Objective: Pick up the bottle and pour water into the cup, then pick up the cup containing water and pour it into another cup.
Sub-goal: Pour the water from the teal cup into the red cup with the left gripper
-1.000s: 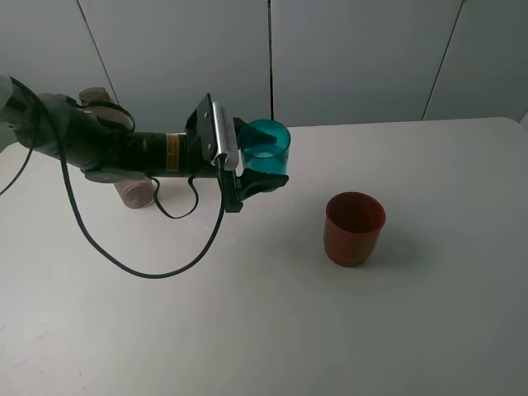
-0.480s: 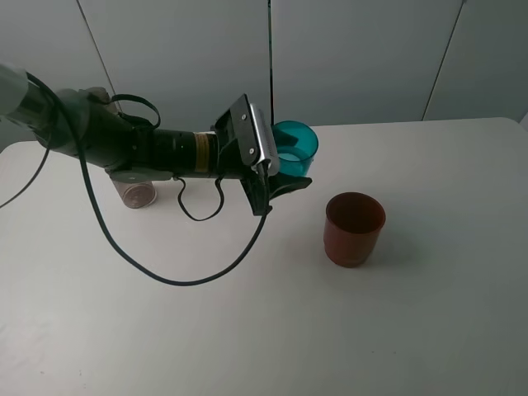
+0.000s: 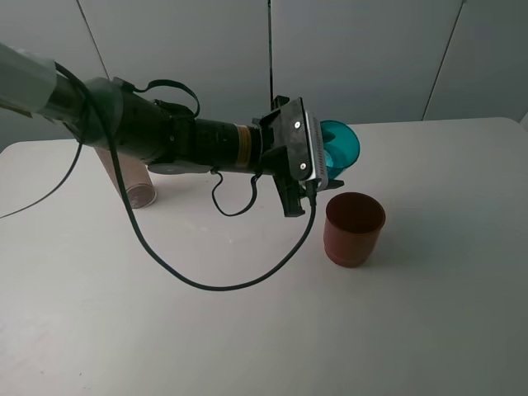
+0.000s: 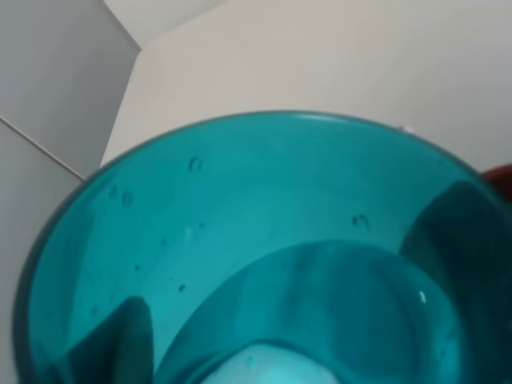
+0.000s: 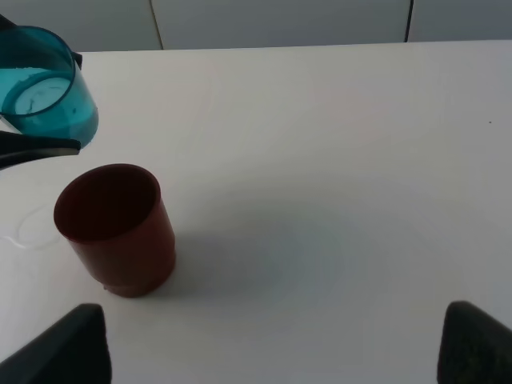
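My left gripper [image 3: 328, 162] is shut on the teal cup [image 3: 341, 143] and holds it in the air, tipped with its mouth toward the right, just above and behind the red-brown cup [image 3: 355, 228]. The left wrist view is filled by the teal cup [image 4: 264, 240], with water pooled inside. The red-brown cup stands upright on the table. The smoky bottle [image 3: 132, 186] stands at the back left, partly hidden by my left arm. The right wrist view shows the red-brown cup [image 5: 116, 228], the teal cup [image 5: 48, 96], and my right gripper [image 5: 272, 352] open and empty.
The white table [image 3: 429, 313] spreads out to the right of and in front of the red-brown cup. A black cable [image 3: 206, 285] hangs from my left arm down onto the table. A grey panelled wall [image 3: 371, 58] stands behind the table.
My left arm has carried the teal cup to the right, from the table's middle back to just above the red-brown cup, and has tipped it toward that cup.
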